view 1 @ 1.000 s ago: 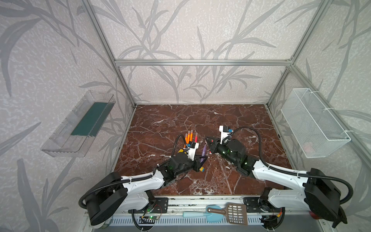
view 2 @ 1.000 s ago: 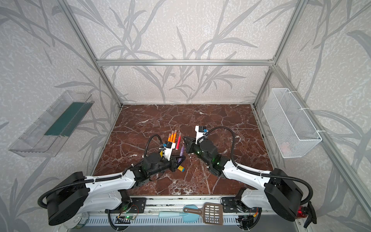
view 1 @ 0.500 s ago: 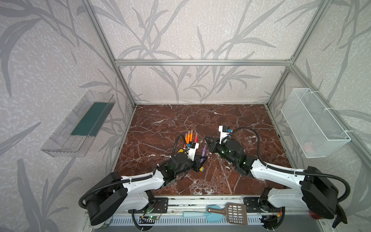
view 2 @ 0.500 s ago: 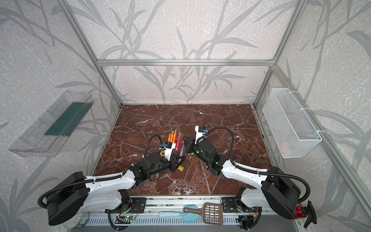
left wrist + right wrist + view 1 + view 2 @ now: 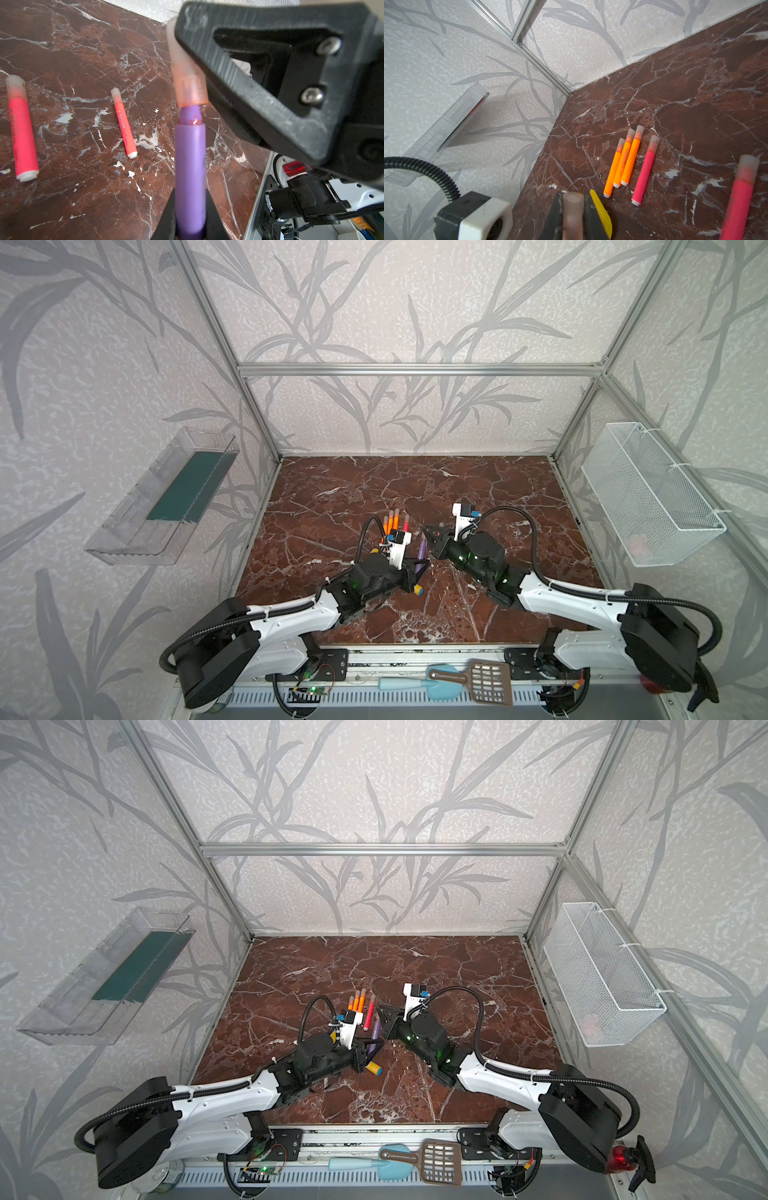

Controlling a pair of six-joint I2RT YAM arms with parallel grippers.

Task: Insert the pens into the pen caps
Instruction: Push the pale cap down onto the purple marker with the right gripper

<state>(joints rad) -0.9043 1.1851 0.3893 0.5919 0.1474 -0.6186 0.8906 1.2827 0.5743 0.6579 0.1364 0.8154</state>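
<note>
My left gripper is shut on the purple pen, which points up and away from it. My right gripper is shut on a translucent pen cap. In the left wrist view that pen cap sits over the pen's tip, with a short purple neck showing below its rim. Both top views show the two grippers meeting mid-table at the purple pen. Three orange pens and two pink pens lie capped on the marble.
A yellow toy shovel lies on the table under my left gripper. A clear tray hangs on the left wall and a white wire basket on the right wall. Scoops lie on the front rail.
My right gripper has edged slightly left towards the purple pen. The left arm has risen slightly; the pens on the table have not moved.
</note>
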